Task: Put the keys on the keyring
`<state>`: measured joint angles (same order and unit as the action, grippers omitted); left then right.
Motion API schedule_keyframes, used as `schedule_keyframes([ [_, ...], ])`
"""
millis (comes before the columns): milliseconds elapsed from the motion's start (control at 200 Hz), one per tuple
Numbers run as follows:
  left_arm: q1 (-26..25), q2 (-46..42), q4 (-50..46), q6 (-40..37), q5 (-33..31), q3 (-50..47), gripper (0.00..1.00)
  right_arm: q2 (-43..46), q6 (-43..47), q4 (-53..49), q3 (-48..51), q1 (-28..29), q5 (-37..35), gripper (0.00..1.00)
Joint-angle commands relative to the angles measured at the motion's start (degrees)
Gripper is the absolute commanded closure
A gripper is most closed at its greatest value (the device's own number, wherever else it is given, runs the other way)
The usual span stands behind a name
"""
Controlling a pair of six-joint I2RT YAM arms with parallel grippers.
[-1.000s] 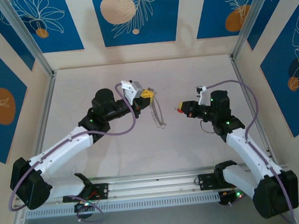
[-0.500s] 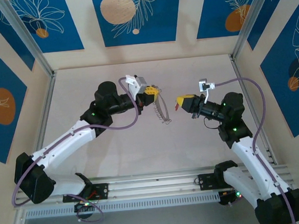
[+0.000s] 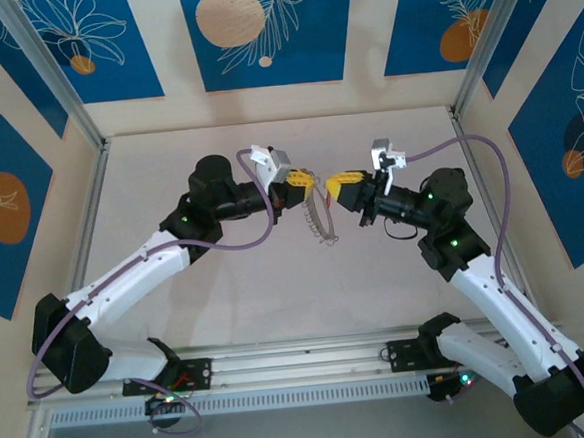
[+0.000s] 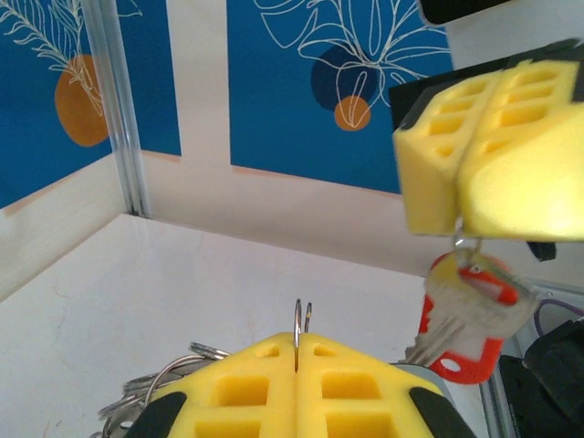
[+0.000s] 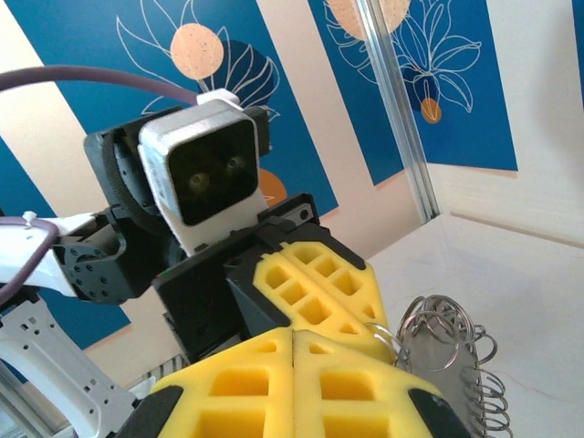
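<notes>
The left gripper (image 3: pixel 305 184) clamps the keyring (image 5: pixel 445 349), which hangs below it. Facing it closely, the right gripper (image 3: pixel 339 187) pinches the silver key with a red tag (image 4: pixel 467 319), which dangles beneath.

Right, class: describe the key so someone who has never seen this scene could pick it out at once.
Look above the middle of the table, where two yellow-padded grippers face each other. The key dangles under the right gripper, which is shut on it. It alone has a red tag; the keyring in the left gripper is bare grey wire coils.
</notes>
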<state>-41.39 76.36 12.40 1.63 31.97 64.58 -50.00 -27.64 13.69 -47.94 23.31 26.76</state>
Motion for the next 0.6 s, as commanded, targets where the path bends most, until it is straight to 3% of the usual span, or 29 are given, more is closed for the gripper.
schedule_keyframes([
  [0, -0.61, -0.09, 1.04, 1.0, 2.63, 2.75, 1.0, -1.29, 3.67, -0.48, -2.22, 0.87, -2.46, 1.0],
  [595, -1.0, -0.4, 0.11, 0.85, 3.26, 3.63, 1.0, -1.3, 8.3, -3.15, -3.43, -0.87, -4.06, 1.0],
])
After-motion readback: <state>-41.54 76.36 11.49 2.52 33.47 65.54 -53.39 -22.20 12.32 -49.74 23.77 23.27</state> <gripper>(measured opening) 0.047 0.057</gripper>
